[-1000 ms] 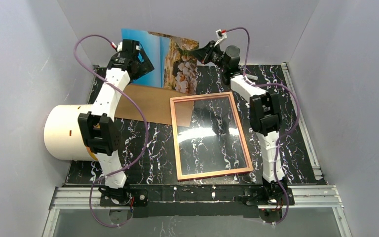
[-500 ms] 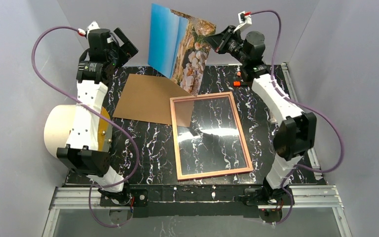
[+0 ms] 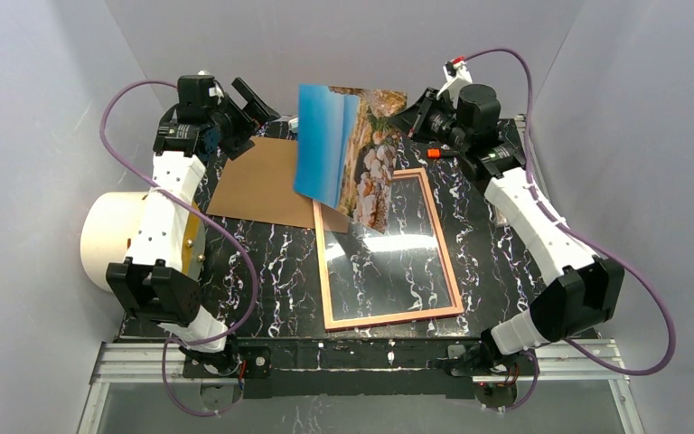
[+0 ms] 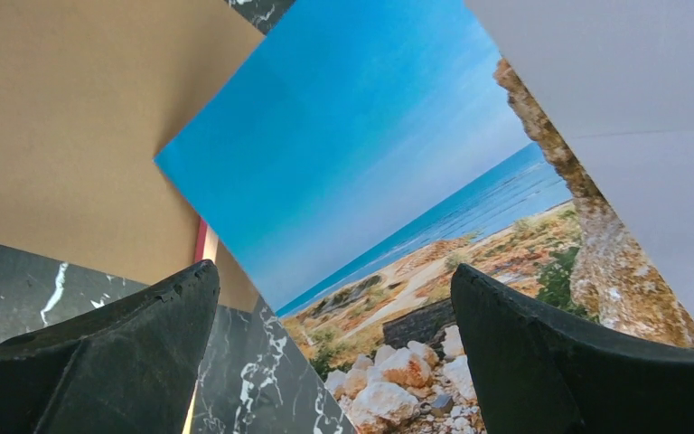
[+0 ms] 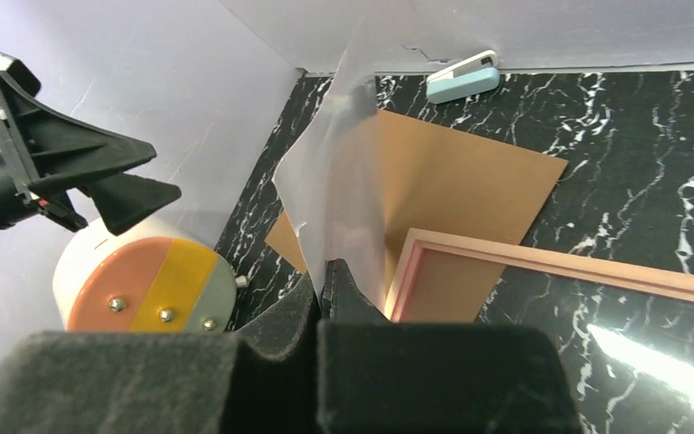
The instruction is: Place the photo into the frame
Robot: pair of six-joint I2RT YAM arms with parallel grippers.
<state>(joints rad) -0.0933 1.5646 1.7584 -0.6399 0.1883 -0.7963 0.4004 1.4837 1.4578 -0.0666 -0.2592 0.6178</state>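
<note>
Carrying step: the right jaws pinch the photo [image 3: 348, 154] by its edge, hanging it tilted above the far-left corner of the frame [image 3: 389, 318], which lies flat on the worktop [image 3: 280, 271]. The left jaws stand spread and empty, beyond the frame's far-left corner. Next, likely: level the photo and lower it square into the frame

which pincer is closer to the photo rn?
Right. The right pincer is shut on the photo at its upper right edge, holding it tilted above the frame. The left pincer hangs open just off the photo's left edge, not touching.
</note>
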